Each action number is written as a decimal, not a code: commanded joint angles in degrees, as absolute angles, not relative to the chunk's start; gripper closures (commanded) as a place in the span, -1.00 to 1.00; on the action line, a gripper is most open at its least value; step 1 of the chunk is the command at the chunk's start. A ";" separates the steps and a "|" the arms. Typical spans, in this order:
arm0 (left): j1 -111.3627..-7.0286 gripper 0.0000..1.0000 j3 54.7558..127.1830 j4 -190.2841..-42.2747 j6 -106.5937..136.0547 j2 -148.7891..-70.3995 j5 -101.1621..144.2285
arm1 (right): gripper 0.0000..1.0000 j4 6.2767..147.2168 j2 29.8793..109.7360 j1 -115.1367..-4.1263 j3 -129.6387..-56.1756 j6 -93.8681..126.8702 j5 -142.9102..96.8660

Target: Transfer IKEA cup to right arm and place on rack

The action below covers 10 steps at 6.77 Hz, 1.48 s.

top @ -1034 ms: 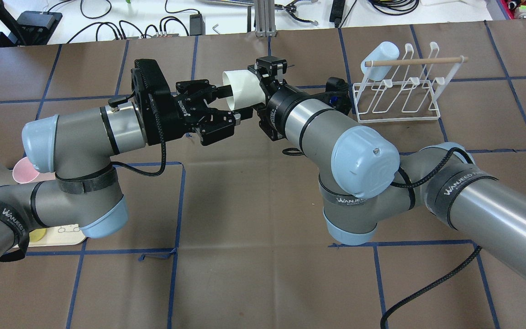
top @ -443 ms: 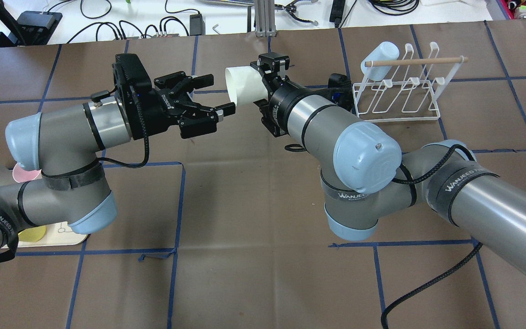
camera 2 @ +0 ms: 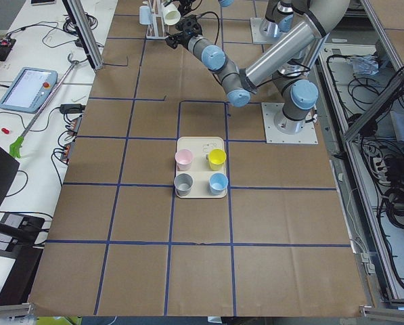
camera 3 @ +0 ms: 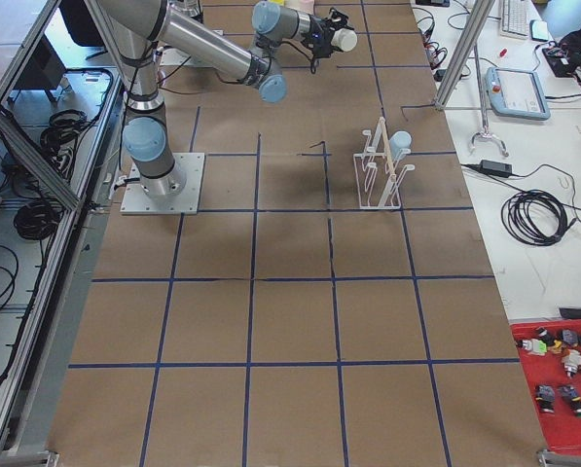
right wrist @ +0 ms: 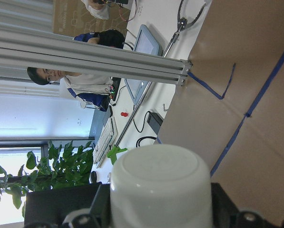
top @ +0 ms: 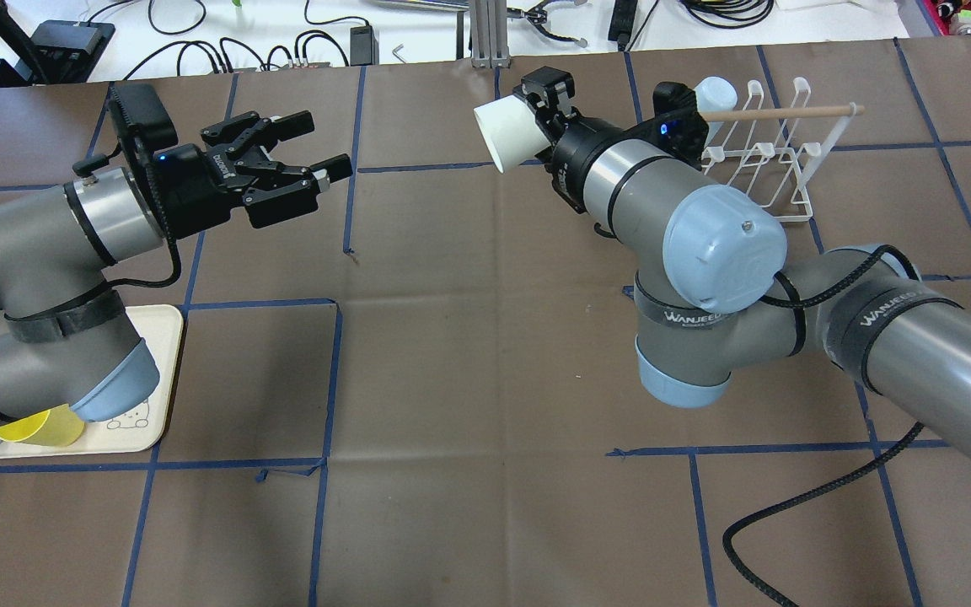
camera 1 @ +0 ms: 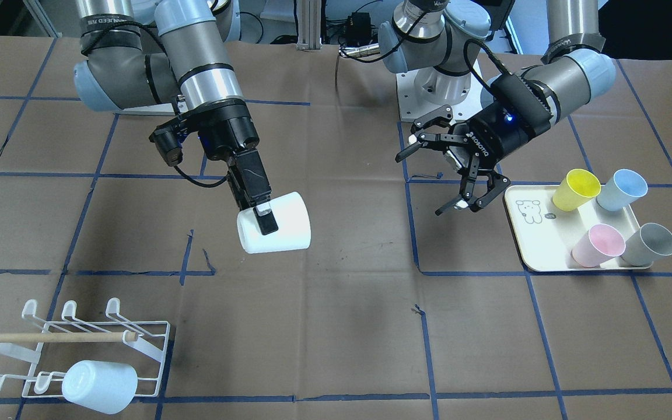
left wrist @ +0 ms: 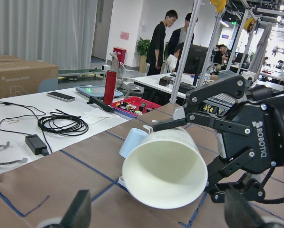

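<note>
The right arm point(top: 688, 236) holds the white cup point(top: 506, 135) in the air above the worktop point(camera 1: 336, 326). The right end effector point(camera 1: 263, 219) is clamped across the cup's outer wall near its base. One black finger shows on the upper side in the front-facing view. The cup lies on its side, base toward the right wrist and open mouth pointing away from it.

Facing that mouth, and well apart from it, is the left end effector point(top: 324, 145). Its fingers are spread wide and hold nothing. The left wrist camera looks straight into the cup's mouth, with the right end effector's fingers gripping it from both sides.

The rack point(camera 1: 50, 337) stands on the worktop on the far side of the right end effector from the left one, near the right wrist in the overhead view. A pale blue cup point(camera 1: 100, 385) hangs on one prong at the rack's end.

On the worktop near the left end effector, away from the white cup, lies a cream tray point(camera 1: 537, 256). It carries four cups: yellow, blue, pink and grey.
</note>
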<state>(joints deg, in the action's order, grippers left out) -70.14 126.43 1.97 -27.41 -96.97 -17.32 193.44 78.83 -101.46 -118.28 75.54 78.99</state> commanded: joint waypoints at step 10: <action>-86.12 -0.98 97.41 -57.64 -18.04 -95.81 -83.74 | 0.43 200.39 71.64 -77.99 -109.96 2.60 75.16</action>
<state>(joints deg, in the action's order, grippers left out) -83.95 101.18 -46.55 -21.52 -96.89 -79.53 200.49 72.13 -81.68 -110.95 9.76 76.94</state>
